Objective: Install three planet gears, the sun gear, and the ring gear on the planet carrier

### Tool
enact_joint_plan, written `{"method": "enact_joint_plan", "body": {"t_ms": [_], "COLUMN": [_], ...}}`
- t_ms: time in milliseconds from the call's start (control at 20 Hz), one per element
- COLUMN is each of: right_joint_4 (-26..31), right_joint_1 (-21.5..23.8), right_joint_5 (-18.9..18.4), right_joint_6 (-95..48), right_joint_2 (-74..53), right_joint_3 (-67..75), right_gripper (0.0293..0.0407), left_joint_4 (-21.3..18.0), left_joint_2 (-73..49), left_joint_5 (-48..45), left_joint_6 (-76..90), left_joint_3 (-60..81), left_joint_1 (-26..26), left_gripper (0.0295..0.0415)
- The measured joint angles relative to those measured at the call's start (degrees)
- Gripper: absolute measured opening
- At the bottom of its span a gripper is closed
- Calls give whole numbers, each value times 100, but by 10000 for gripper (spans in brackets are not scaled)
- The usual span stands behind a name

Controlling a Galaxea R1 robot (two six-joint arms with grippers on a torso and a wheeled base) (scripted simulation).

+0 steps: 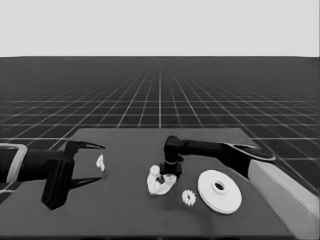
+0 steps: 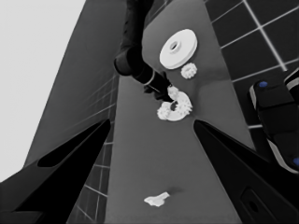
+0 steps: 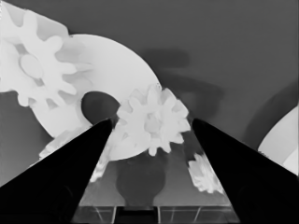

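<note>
1. Your right gripper (image 3: 152,128) hangs right over the smaller round part (image 1: 161,183), its fingers spread apart with a planet gear (image 3: 153,120) sitting between them, seemingly unclamped; a second gear (image 3: 35,65) already lies on that part's far side.
2. You are at the gear-seating step; from this part, one loose gear (image 1: 188,197) lies just beside it, toward the larger round part (image 1: 219,191), which rests farther off on the same side.
3. Next, judge whether the gear sits flat, lift straight up, then fetch the loose gear.
4. Your left gripper (image 1: 86,163) waits well away from the smaller round part, fingers apart, near a thin white piece (image 1: 100,162).
</note>
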Motion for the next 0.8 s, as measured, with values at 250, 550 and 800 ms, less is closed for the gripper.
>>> {"method": "enact_joint_plan", "body": {"t_ms": [250, 550, 800], "right_joint_4": [-1, 650, 829], "right_joint_1": [-1, 700, 879], "right_joint_5": [1, -270, -306], "right_joint_6": [0, 316, 349], "right_joint_2": [0, -146, -157], "right_joint_3": [-1, 527, 579], "right_gripper": [385, 385, 385], "left_joint_4": [0, 0, 0], "left_joint_2": [0, 0, 0], "left_joint_5": [0, 0, 0], "left_joint_6": [0, 0, 0], "left_joint_3": [0, 0, 0], "left_joint_1": [0, 0, 0], "left_gripper": [385, 385, 385]}}
